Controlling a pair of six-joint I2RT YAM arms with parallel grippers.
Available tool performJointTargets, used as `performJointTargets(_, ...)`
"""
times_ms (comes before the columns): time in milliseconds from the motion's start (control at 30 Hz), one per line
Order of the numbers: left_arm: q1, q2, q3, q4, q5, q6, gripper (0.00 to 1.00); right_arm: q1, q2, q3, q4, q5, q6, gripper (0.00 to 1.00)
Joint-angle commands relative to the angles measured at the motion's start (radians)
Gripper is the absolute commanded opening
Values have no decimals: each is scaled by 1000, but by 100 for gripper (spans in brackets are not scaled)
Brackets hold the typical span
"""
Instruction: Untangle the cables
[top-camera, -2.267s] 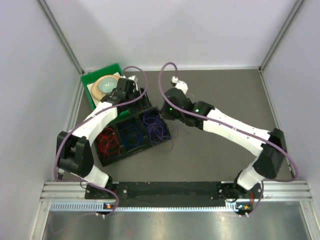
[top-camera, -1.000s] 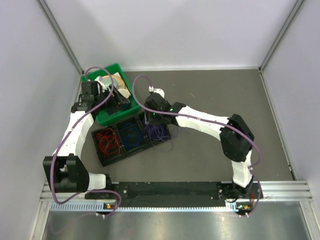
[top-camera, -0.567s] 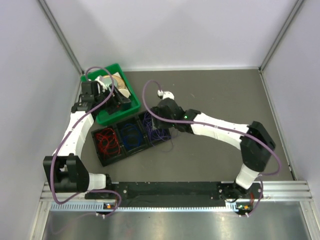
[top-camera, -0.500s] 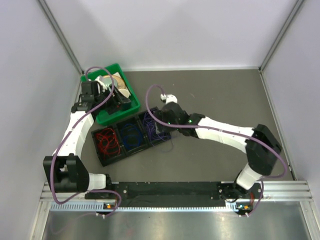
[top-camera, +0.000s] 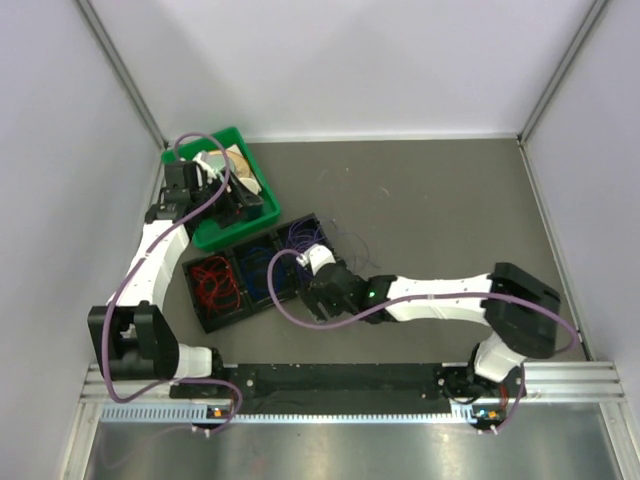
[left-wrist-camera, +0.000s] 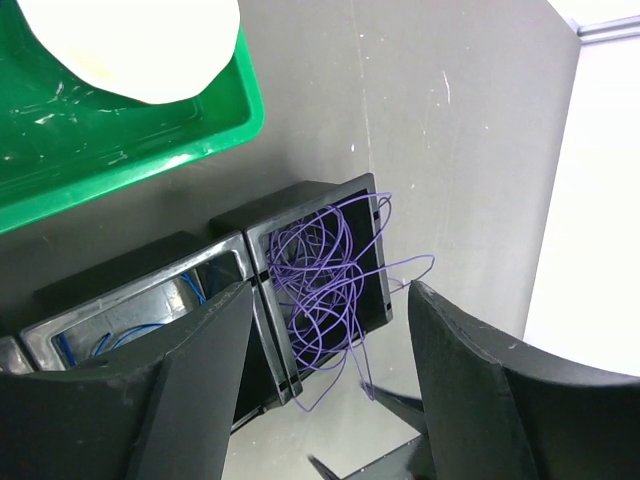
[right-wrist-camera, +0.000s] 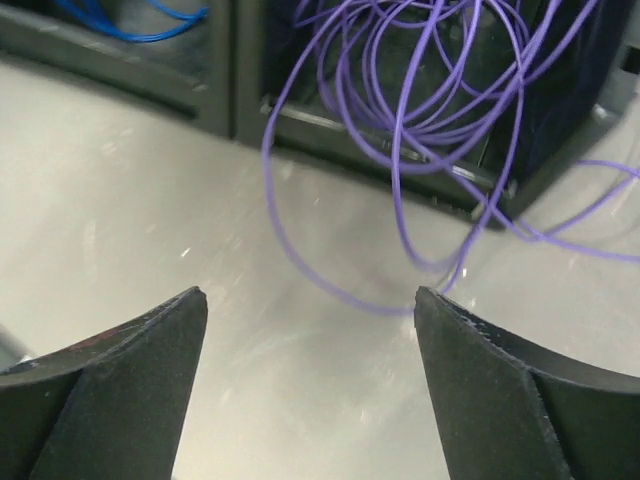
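Observation:
A black three-compartment tray (top-camera: 205, 318) holds the cables: red (top-camera: 214, 284), blue (top-camera: 258, 270) and purple (top-camera: 300, 238). In the right wrist view the purple cables (right-wrist-camera: 430, 90) fill their compartment, and one loop hangs over its wall onto the table, just ahead of my fingertips. My right gripper (right-wrist-camera: 310, 295) is low at the tray's near side (top-camera: 312, 280), open, with nothing between its fingers. My left gripper (left-wrist-camera: 330, 290) hovers open and empty high over the green bin (top-camera: 238, 205), looking down on the purple cables (left-wrist-camera: 320, 270).
A green bin (top-camera: 222, 238) with a pale round dish (left-wrist-camera: 130, 40) stands behind the tray at the far left. Grey walls close in the table on three sides. A black rail (top-camera: 340, 380) runs along the near edge.
My right arm has swung from above the purple compartment down to the tray's near side, and its jaws have opened. The left arm has moved only slightly over the last second.

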Motion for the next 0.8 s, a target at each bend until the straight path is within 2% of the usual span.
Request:
performJointTargets(0, 4, 36, -4, 50, 47, -3, 68, 5, 98, 90, 66, 55, -25, 75)
performJointTargets(67, 4, 42, -8, 53, 59, -12, 69, 6, 137, 110, 69, 73, -28, 64)
performJointTargets(100, 3, 44, -13, 60, 64, -17, 69, 6, 149, 131, 57, 78, -31, 51)
performJointTargets(167, 4, 41, -25, 73, 72, -21, 69, 8, 165, 145, 43, 104, -24, 31)
performJointTargets(200, 4, 44, -25, 73, 75, -20, 69, 8, 157, 139, 48, 111, -24, 8)
performJointTargets(233, 4, 45, -22, 71, 76, -18, 69, 8, 130, 133, 54, 127, -21, 0)
performJointTargets(367, 4, 48, -16, 68, 75, -12, 69, 6, 42, 133, 46, 144, -57, 0)
performJointTargets(500, 4, 47, -22, 70, 66, -10, 69, -17, 4, 206, 23, 134, -122, 0)
performJointTargets(767, 6, 47, -48, 74, 84, -24, 68, -193, 62, 312, 131, -60, -104, 0)
